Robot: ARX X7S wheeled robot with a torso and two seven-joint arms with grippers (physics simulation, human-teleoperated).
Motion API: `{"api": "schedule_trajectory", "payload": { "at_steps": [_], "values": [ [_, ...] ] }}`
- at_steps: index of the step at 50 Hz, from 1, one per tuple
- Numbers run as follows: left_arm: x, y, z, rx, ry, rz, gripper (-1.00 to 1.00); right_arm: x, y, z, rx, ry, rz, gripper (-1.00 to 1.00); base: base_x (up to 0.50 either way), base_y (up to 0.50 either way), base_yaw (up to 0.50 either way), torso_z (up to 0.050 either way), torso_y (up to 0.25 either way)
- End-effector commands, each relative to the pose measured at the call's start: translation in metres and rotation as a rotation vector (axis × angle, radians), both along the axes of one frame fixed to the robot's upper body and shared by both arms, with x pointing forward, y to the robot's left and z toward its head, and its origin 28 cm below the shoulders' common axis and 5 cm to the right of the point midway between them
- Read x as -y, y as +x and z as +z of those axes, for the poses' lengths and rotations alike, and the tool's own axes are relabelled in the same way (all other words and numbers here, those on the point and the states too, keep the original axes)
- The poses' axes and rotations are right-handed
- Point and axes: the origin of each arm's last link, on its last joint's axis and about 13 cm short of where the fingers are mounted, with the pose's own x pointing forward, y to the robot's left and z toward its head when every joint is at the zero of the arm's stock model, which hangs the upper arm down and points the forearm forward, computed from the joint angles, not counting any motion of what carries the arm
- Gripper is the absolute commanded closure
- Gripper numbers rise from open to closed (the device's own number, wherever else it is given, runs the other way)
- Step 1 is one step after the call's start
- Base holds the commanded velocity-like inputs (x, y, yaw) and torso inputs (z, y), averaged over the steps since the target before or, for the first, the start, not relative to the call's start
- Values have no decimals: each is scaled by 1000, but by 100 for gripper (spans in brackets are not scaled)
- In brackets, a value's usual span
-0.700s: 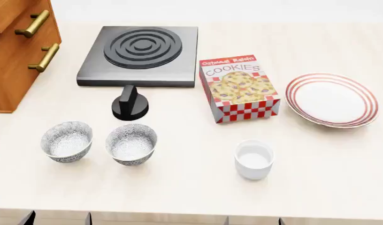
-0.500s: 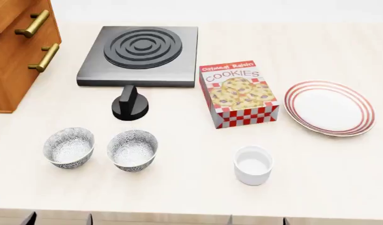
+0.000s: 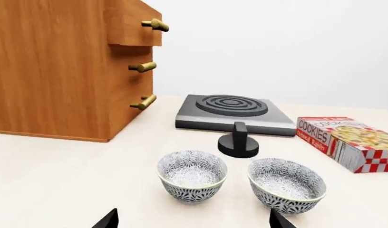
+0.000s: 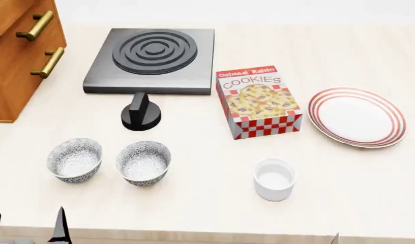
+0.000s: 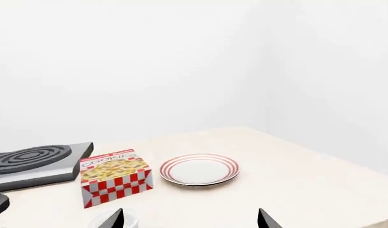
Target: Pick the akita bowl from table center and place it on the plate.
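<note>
Two alike patterned bowls stand side by side near the table's front left. The akita bowl is the one nearer the table's middle, upright and empty, with its twin to its left. The plate, white with red rings, lies empty at the right. My left gripper is open at the front left edge, short of both bowls and holding nothing. In its wrist view my right gripper is open and empty, well short of the plate.
A cookies box stands between the bowls and the plate. A plain white cup sits in front of it. A black stove plate and a black knob lie behind the bowls. A wooden drawer cabinet fills the far left.
The bowls, cup, cookies box and plate settled slightly early on. My left gripper's fingertips have risen into the bottom left corner of the head view. No object on the table has moved since then.
</note>
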Motion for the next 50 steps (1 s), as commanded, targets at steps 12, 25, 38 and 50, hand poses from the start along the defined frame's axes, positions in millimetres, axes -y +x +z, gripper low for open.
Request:
{"api": "schedule_trajectory", "payload": {
  "at_steps": [12, 25, 38, 50],
  "values": [
    [-23, 10, 12, 35, -35, 98, -100, 33, -52, 28, 135, -26, -234, -100, 398, 0, 0, 0, 0],
    [-24, 11, 13, 41, -40, 101, -100, 34, -53, 27, 159, 2, -239, -100, 248, 0, 0, 0, 0],
    [-25, 10, 13, 42, -42, 99, -100, 35, -56, 29, 186, -11, -259, -100, 382, 0, 0, 0, 0],
    [-24, 9, 14, 43, -44, 94, -100, 36, -57, 28, 179, -8, -265, -100, 80, 0, 0, 0, 0]
  ]
}}
